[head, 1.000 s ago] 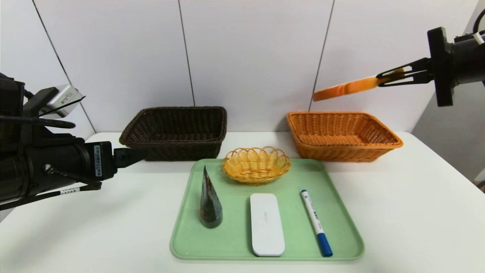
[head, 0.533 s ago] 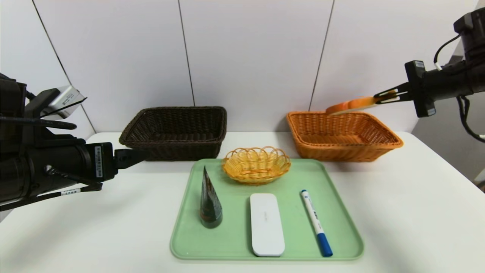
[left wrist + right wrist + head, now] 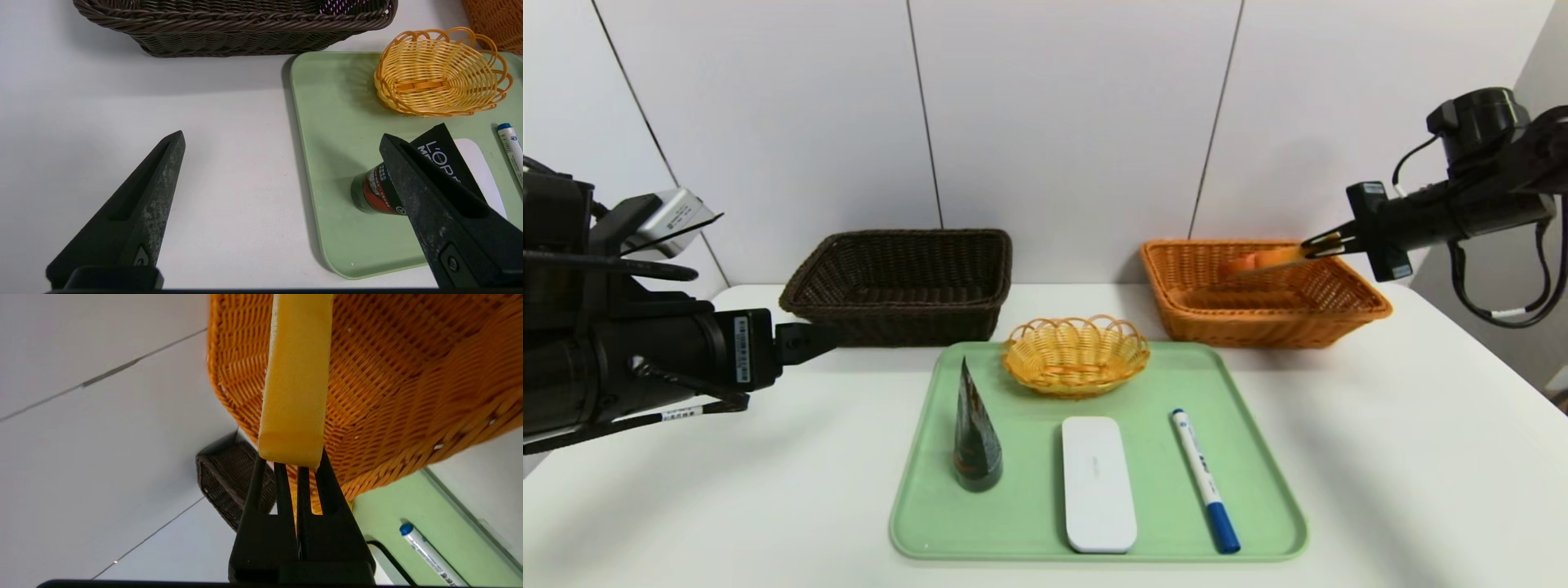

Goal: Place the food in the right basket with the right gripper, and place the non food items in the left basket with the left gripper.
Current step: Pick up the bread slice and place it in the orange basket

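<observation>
1. Head view: the right claw [image 3: 1319, 245] is clamped on one end of the bread slice [image 3: 1262, 261], which hangs above the interior of the orange basket [image 3: 1347, 298], near its far wall at the far right of the bench [image 3: 1421, 457]. The slice's long axis runs out from the claw tips toward the basket's middle. By this reading the release is close, and the slice should drop inside the rim.
2. Left claw [image 3: 805, 341] hovers over the left side of the bench with its fingers wide and nothing between them, in front of the dark brown basket [image 3: 903, 282].
3. On the green tray [image 3: 1258, 523] stand the cone-shaped packet [image 3: 976, 437], white case [image 3: 1098, 483], marker pen [image 3: 1205, 480] and small yellow basket [image 3: 1076, 355]; the left claw is the nearer to the packet.
4. Right wrist view: shows the slice edge-on [image 3: 296, 379], pinched at its end against the orange weave, a grip detail the head view leaves small.
5. Left wrist view: shows the spread fingers [image 3: 139, 216] with the packet [image 3: 380, 190] just beyond one tip.
</observation>
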`<action>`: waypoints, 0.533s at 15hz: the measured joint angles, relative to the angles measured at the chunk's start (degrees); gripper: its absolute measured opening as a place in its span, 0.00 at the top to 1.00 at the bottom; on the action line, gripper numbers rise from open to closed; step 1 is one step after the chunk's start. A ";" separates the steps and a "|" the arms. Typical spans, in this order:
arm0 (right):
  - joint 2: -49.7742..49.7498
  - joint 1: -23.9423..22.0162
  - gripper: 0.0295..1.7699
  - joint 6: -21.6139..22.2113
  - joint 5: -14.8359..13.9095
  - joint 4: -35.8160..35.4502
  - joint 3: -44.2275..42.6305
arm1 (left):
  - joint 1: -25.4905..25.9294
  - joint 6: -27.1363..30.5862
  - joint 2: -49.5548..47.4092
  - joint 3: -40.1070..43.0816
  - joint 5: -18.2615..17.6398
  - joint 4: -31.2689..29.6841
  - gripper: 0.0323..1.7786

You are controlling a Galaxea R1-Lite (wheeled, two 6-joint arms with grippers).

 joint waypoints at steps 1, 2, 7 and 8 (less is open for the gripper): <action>0.85 -0.06 0.97 0.12 0.05 -0.07 -0.04 | 0.00 0.00 0.09 0.02 0.02 0.00 0.05; 1.63 -0.06 0.97 0.17 0.13 -0.18 -0.04 | 0.00 0.02 0.20 0.00 0.00 0.02 0.05; 3.86 -0.09 0.97 0.22 1.16 -1.21 -0.06 | 0.00 -0.02 0.49 -0.02 0.02 0.00 0.05; 4.08 -0.09 0.97 0.26 1.52 -1.65 -0.06 | 0.00 0.00 0.52 -0.02 0.02 0.00 0.05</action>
